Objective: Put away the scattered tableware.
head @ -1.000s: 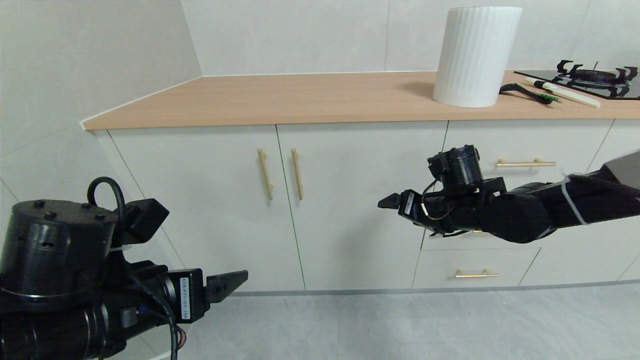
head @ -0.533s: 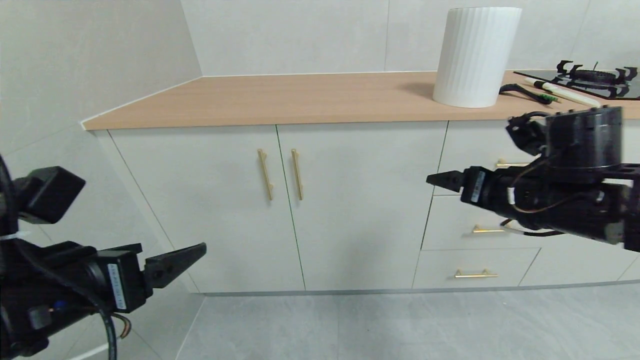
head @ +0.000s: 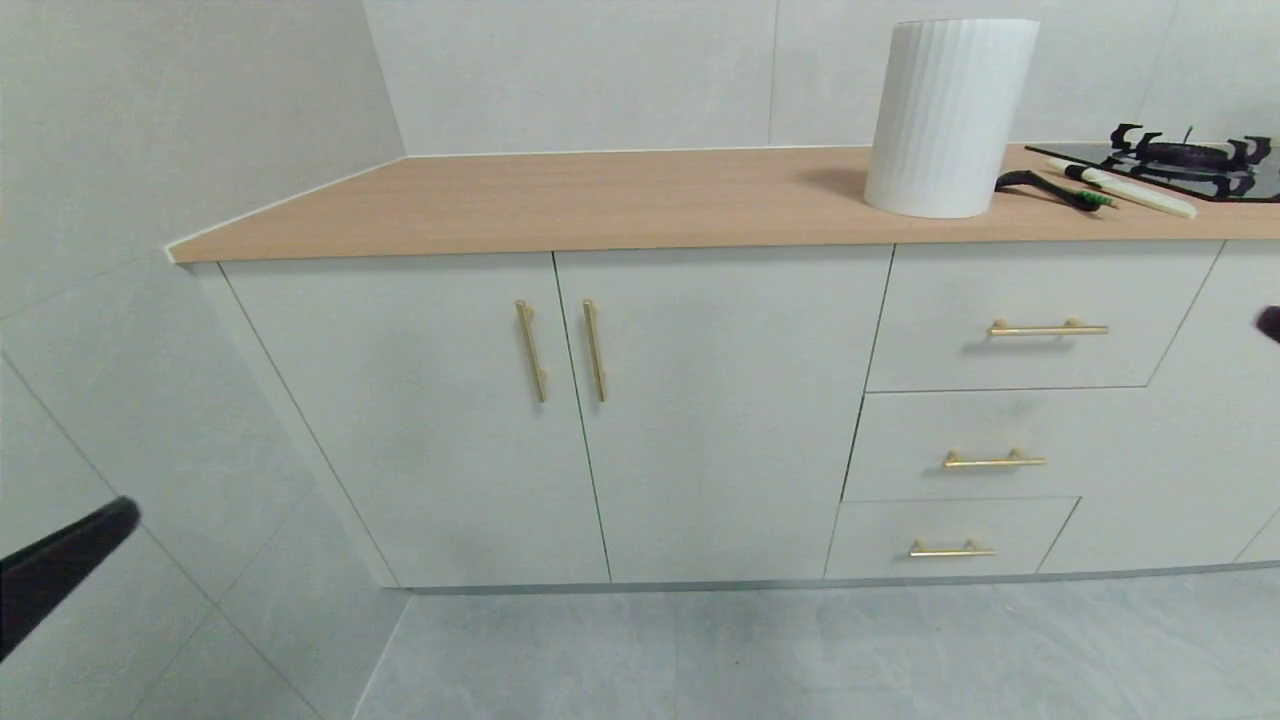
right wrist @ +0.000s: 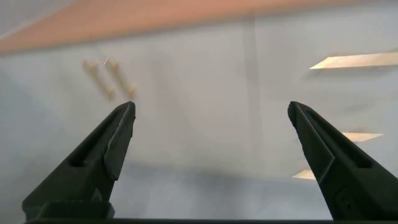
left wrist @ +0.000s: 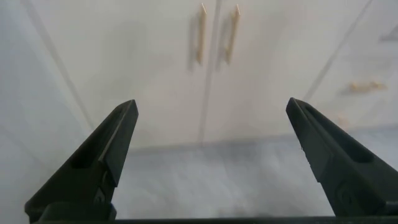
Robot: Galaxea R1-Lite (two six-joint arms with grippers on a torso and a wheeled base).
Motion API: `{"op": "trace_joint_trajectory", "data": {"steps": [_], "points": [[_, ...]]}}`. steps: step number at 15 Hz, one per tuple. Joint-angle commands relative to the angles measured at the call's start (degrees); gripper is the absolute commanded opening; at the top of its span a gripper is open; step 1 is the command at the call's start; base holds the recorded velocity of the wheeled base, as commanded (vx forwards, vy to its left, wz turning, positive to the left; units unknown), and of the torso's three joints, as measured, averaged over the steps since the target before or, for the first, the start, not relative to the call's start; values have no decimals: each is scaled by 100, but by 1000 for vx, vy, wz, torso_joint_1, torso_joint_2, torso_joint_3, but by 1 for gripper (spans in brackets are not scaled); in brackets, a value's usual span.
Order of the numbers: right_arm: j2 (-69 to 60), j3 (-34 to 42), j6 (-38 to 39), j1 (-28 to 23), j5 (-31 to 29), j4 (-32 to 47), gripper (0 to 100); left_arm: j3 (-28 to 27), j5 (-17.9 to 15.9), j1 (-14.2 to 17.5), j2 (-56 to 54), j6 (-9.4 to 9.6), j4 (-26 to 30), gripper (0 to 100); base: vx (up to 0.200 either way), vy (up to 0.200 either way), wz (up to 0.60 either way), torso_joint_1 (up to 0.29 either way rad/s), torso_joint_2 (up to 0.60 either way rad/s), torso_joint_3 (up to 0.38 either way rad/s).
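**Head view.** The wooden countertop (head: 600,200) runs across from 10 to 2 o'clock. At 1 o'clock stands a white ribbed holder (head: 950,115), upright, probably the place meant for the tableware. Just beside it toward 2 o'clock lie the scattered pieces: a black-handled utensil (head: 1035,185) and a long white utensil (head: 1130,188), flat and crossing, with the white one's far end against the gas hob (head: 1195,158). Below are paired cabinet doors with brass handles (head: 560,350) at centre and three drawers (head: 1030,325) at 3 to 4 o'clock. The left gripper (head: 60,570) shows one dark finger at 8 o'clock. A dark tip at 3 o'clock is likely the right gripper (head: 1270,324). Both are low and well apart from the tableware, so nothing is grasped yet.

**Left wrist view.** The left gripper's (left wrist: 211,107) fingers are spread wide with nothing between them. It faces the door handles (left wrist: 214,37) and the floor.

**Right wrist view.** The right gripper (right wrist: 211,107) is likewise spread and empty, aimed at the cabinet front below the countertop edge. It would have to rise to reach the utensils.
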Motion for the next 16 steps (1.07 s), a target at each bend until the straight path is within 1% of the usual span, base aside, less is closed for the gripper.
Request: {"op": "trace_joint_trajectory", "data": {"steps": [1,3,4,5,6,7,8,9,10,11,12,13,15,16], "points": [[-1971,687,-438,-914,-83,386,100,300,-3,434,-1549,484,119,100,0,0,0,0,0,0],[-2911,819,-482,-1230,-74,1309,100,326,-38,733,-2217,528,392,100,0,0,0,0,0,0],[-3377,907,-658,-1353,-30,1748,100,335,-56,812,-2507,528,559,100,0,0,0,0,0,0],[-3869,1003,-860,-1494,31,2100,100,335,-126,935,-2797,546,735,100,0,0,0,0,0,0],[-4151,1047,-939,-1608,66,2276,100,335,-196,1014,-2999,572,823,100,0,0,0,0,0,0],[-4230,1144,-939,-1713,40,2320,100,335,-284,1102,-3228,572,928,100,0,0,0,0,0,0],[-4256,1170,-939,-1819,58,2276,100,352,-249,1163,-3228,563,928,100,0,0,0,0,0,0],[-4511,1197,-948,-2179,198,2284,100,379,-161,1243,-3228,546,910,100,0,0,0,0,0,0],[-4739,1302,-1009,-2285,400,2355,100,370,-135,1427,-3236,563,910,100,0,0,0,0,0,0],[-4792,1390,-1044,-2285,392,2337,100,379,-196,1682,-3359,598,937,100,0,0,0,0,0,0],[-4792,1487,-1009,-2285,348,2328,100,449,-328,1770,-3544,669,954,100,0,0,0,0,0,0],[-4792,1706,-974,-2285,365,2320,100,669,-451,1902,-3772,669,963,100,0,0,0,0,0,0],[-4792,2462,-983,-2285,444,2214,100,1328,-381,1902,-3790,669,919,100,0,0,0,0,0,0],[-4792,2884,-974,-2285,576,1959,100,1697,-363,1911,-3790,695,893,100,0,0,0,0,0,0]]}}
